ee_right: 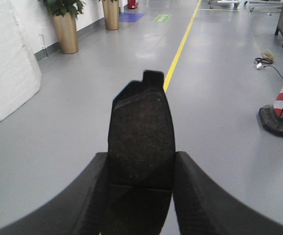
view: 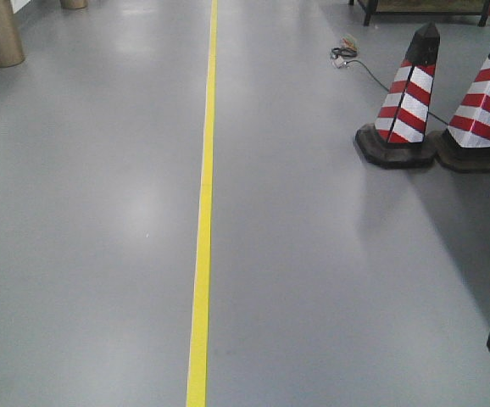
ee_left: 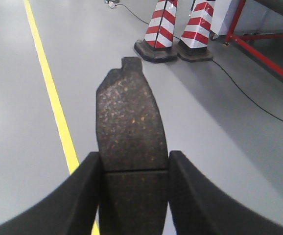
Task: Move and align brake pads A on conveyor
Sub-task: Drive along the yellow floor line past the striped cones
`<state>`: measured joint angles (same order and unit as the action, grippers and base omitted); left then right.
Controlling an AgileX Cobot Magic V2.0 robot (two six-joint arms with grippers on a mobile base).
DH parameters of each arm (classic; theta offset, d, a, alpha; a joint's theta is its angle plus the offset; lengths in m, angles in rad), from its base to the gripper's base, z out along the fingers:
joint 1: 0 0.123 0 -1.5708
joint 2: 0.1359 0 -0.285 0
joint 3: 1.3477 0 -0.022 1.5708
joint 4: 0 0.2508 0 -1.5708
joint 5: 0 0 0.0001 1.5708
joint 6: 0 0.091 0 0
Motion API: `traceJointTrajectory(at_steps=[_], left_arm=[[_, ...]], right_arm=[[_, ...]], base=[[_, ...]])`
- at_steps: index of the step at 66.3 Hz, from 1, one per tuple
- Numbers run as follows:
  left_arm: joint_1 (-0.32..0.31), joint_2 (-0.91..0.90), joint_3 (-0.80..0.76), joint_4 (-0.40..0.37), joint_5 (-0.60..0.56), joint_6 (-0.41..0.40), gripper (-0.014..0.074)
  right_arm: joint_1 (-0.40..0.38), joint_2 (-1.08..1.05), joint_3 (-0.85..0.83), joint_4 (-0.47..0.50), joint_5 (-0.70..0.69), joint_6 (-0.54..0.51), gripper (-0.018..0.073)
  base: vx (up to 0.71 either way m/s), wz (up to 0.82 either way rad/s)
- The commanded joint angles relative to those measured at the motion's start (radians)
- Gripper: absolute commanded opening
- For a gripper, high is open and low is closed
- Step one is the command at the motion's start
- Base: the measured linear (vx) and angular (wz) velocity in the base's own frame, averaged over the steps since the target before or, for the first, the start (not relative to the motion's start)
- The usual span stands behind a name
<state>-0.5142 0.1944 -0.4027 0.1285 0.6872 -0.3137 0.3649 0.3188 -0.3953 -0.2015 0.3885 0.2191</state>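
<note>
Nearest us, our left gripper (ee_left: 134, 183) clamped one dark grey speckled brake pad (ee_left: 130, 129), pointing toward twelve o'clock; our right gripper (ee_right: 140, 186) clamped another (ee_right: 141, 132). We judged this the carrying step; no conveyor showed, so we needed to reach it first.

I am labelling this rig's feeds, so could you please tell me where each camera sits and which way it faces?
Front: on the base, looking along the yellow floor line; no robot parts.
Left wrist: behind jaws shut on a speckled dark grey brake pad.
Right wrist: behind jaws shut on a second dark pad.
All share the red-and-white striped cones.
</note>
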Motion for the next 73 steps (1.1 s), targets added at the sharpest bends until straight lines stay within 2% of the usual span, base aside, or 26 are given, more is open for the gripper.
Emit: traceJointTrajectory(at_steps=[1,73], left_arm=[[-0.003,0.008,-0.027,0.008,-0.092,0.0,-0.0006],[-0.003,0.008,-0.027,0.008,-0.092,0.0,-0.0006]], right_arm=[[-0.005,0.007,-0.029,-0.014,-0.098,-0.009,-0.0004],[-0.005,0.007,-0.029,-0.014,-0.098,-0.009,-0.0004]], base=[[0.76,-0.12],[0.74,0.01]])
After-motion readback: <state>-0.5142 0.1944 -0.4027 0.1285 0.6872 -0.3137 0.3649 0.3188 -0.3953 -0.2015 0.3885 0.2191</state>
